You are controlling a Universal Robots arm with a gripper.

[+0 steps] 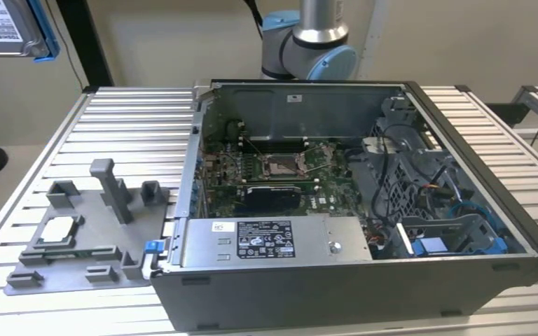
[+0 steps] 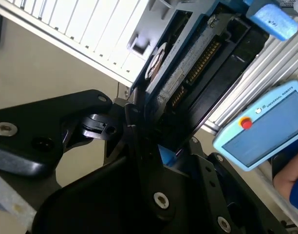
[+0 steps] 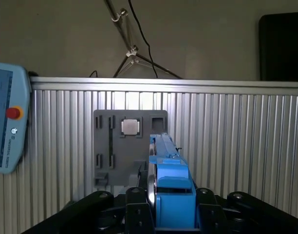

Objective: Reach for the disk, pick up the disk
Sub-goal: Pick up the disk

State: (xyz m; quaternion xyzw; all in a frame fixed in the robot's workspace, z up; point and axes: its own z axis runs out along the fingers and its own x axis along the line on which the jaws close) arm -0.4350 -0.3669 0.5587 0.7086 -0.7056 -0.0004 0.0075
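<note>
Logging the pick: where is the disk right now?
The disk is in the exterior view's top left corner, above the grey stand; in both wrist views it sits edge-on, clamped in the gripper.

In the exterior view the disk (image 1: 5, 28) is running off the top and left edges, leaving just a corner of its label and one blue rail showing, and the arm (image 1: 308, 38) is being cut by the top edge. In the first wrist view the disk is standing edge-on and covering part of the stand (image 3: 124, 156), while the gripper (image 3: 171, 197) and the pendant (image 3: 8, 117) are being clipped by the picture's edges. In the second wrist view a hand (image 2: 288, 183) beside the pendant is being cut off too.
</note>
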